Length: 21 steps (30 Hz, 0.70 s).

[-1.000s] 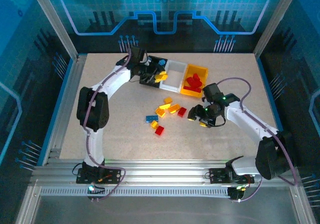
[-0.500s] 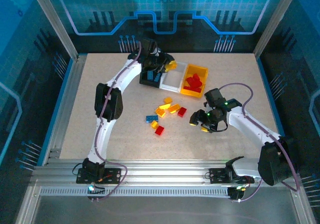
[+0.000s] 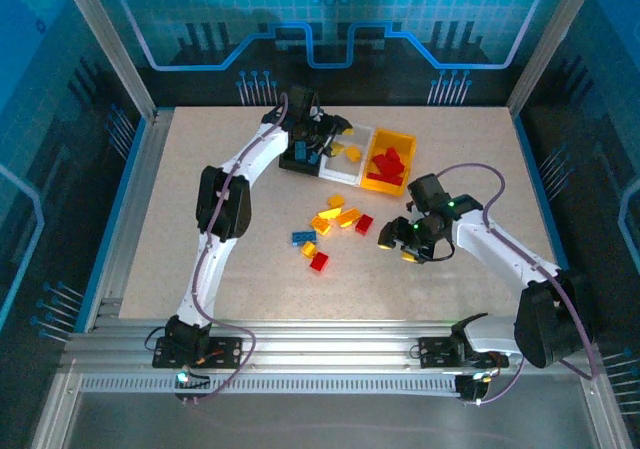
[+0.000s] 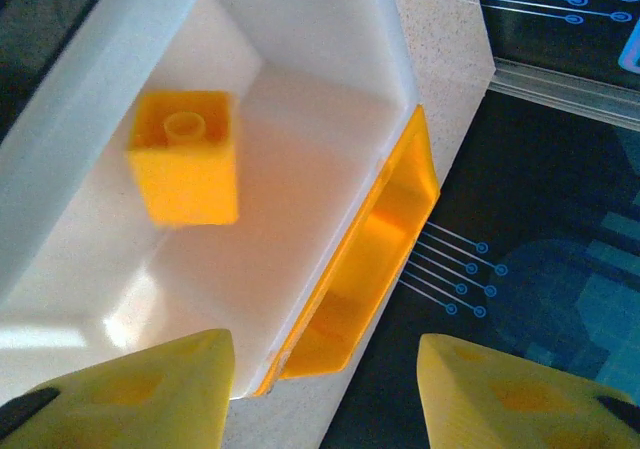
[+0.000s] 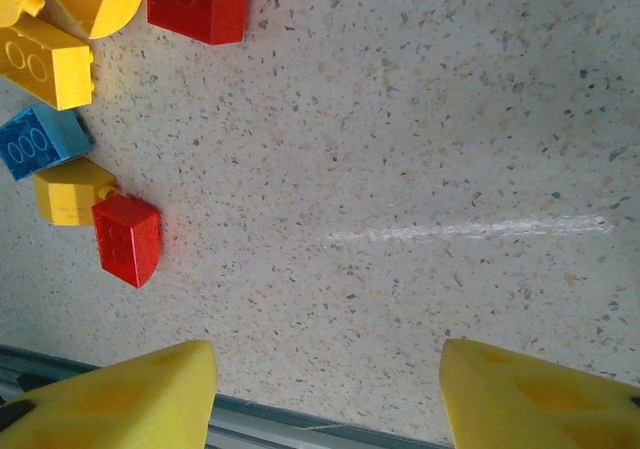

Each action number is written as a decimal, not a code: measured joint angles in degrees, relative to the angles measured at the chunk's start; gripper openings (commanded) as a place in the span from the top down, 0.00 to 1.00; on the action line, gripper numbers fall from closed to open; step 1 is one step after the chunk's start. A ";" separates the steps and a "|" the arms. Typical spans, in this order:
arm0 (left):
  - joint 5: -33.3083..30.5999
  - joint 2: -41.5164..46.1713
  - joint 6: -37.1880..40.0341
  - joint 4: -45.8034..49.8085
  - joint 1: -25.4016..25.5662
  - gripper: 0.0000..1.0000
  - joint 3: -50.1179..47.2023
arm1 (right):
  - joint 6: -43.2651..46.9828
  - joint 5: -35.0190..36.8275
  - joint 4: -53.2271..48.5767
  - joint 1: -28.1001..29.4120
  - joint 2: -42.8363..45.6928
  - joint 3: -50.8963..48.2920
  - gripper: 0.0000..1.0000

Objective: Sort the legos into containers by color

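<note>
Left tool point(image 4: 323, 394): fingers parted with nothing between them; it hangs over the white bin point(image 4: 330, 59).
White bin: middle of the joined row; one yellow-orange brick point(image 4: 185, 156) shows inside it, a little blurred in the left wrist view.
Yellow-orange bin point(image 3: 380, 185): right end of the row, touching the white bin; red bricks point(image 3: 390, 159) lie inside.
Black bin point(image 3: 296, 165): left end of the row, partly hidden by the left arm point(image 3: 250, 154); a bit of blue shows inside.
Right tool point(image 5: 325, 399): fingers apart, gripping nothing, above bare tabletop point(image 3: 200, 169) just right of the loose legos point(image 3: 332, 224).
Loose legos: a small cluster of yellow-orange, red and blue bricks on the tabletop, nearer the arm bases than the bins.
</note>
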<state>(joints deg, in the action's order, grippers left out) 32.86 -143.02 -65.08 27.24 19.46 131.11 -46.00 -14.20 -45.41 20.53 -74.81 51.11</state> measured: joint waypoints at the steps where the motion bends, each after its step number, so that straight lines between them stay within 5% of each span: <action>1: 0.00 0.00 0.20 0.02 0.00 0.40 0.02 | 0.00 0.00 -0.13 0.00 0.00 0.00 0.38; 13: 0.00 2.45 1.49 1.57 0.50 0.34 -1.70 | -0.02 0.26 -1.73 0.00 4.70 -0.02 0.38; 21: -0.66 23.71 10.49 5.11 1.18 0.30 -20.33 | 1.07 1.55 -3.52 0.00 6.01 0.00 0.38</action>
<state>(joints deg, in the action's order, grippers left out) 32.21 -119.31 -54.59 32.36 20.64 110.78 -44.93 -12.64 -48.93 20.53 -68.79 51.11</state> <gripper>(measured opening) 0.689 0.618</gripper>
